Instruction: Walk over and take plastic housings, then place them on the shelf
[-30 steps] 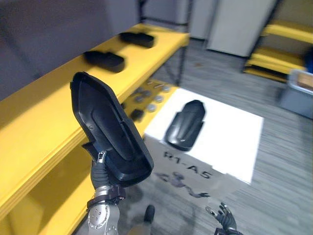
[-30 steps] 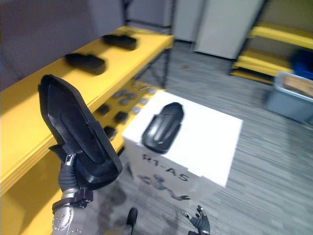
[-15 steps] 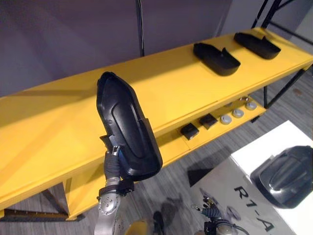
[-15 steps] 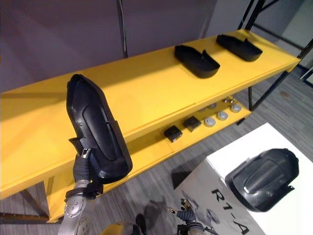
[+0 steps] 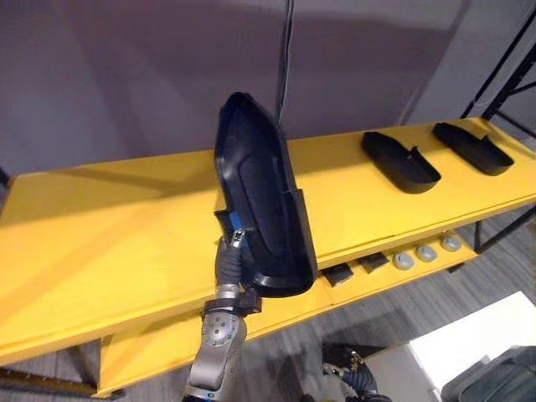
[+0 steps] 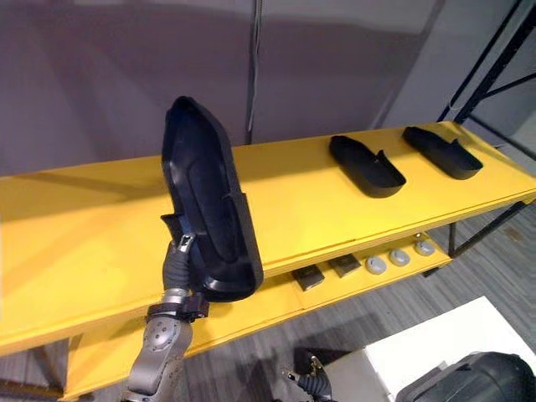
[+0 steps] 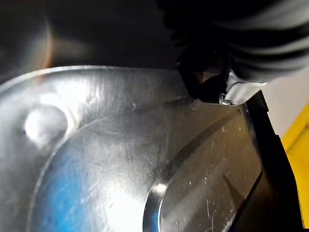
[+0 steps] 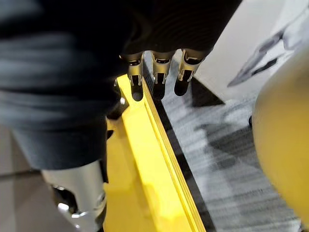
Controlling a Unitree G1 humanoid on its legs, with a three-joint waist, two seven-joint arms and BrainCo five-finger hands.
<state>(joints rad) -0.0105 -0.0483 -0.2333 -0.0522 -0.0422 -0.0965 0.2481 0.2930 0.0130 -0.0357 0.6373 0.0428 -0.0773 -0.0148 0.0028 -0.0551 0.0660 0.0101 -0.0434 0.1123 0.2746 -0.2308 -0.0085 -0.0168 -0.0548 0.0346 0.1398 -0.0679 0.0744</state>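
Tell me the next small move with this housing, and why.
Probably extend the left hand forward and lower the housing flat onto the shelf: it is held upright by the front edge, with bare yellow top left of the two housings lying there.

Black plastic housing (image 5: 260, 201), glossy and finely scratched inside; yellow shelf (image 5: 109, 234), smooth matt painted surface

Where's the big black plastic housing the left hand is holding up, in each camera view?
Left eye view: the black plastic housing stands upright at centre, above the left hand.
Right eye view: upright, left of centre.
Left wrist view: its glossy surface close up.
Right wrist view: I cannot make it out for certain.
Shared landmark: the yellow shelf, also at and.
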